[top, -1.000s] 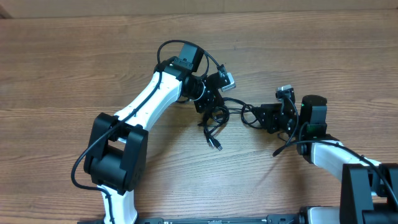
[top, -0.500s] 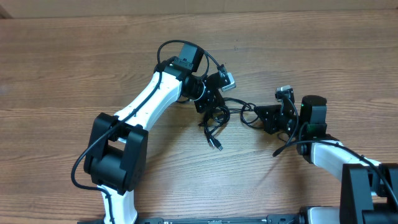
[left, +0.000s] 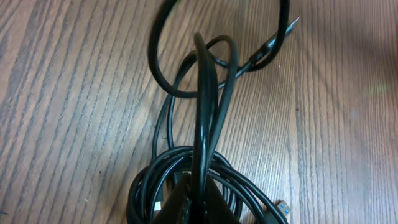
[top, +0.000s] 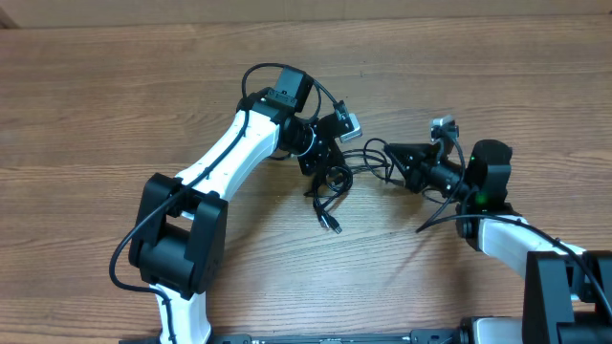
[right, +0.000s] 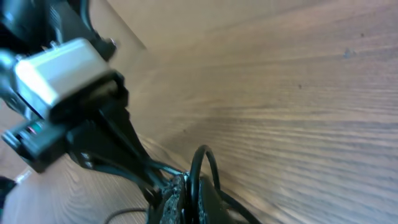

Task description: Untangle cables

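Note:
The black cables (top: 332,182) lie in a tangled bunch on the wooden table between my two grippers, with one plug end (top: 335,225) trailing toward the front. My left gripper (top: 321,159) is shut on the bunch. In the left wrist view its fingertips (left: 198,204) pinch one strand that rises from the coiled cables (left: 186,180), beside a metal-tipped plug (left: 281,207). My right gripper (top: 395,156) is shut on a loop of cable (top: 376,153) at the bunch's right side. In the right wrist view that cable loop (right: 203,163) stands up between the shut jaws (right: 189,194).
The left arm's wrist camera (right: 61,68) looms close in the right wrist view. Thick black arm cables (top: 435,225) hang by the right arm. Bare wood table (top: 115,105) spreads all round.
The right gripper has shut on a cable loop, then tilted and shifted up, drawing the loop away from the bunch. The left arm has stayed still.

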Robot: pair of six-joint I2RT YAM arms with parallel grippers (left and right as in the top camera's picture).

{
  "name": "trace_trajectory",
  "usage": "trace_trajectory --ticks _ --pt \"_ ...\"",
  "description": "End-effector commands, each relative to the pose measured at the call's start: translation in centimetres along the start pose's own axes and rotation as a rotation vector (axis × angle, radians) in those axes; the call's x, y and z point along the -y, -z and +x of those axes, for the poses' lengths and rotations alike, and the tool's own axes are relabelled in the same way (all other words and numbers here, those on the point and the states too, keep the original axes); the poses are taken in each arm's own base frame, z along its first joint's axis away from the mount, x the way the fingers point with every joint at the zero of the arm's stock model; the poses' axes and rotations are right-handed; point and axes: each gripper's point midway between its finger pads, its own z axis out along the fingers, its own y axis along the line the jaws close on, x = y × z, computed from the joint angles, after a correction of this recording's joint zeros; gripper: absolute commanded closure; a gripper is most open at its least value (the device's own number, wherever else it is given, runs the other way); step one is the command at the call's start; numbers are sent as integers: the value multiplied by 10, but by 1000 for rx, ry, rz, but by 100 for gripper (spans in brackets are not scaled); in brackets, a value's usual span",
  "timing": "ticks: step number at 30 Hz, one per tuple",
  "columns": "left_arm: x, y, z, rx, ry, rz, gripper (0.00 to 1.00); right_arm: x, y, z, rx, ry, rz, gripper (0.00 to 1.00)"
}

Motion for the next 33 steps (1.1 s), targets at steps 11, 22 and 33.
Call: trace_trajectory --ticks 11,22,33 --pt "11 2 -5 18 -4 38 96 -20 2 -46 149 -84 -81 96" --pt "24 -7 -10 9 -31 61 96 28 14 -80 387 -465 131 96" --pt "27 -8 -5 -14 -17 70 96 48 27 -97 532 -555 214 96"
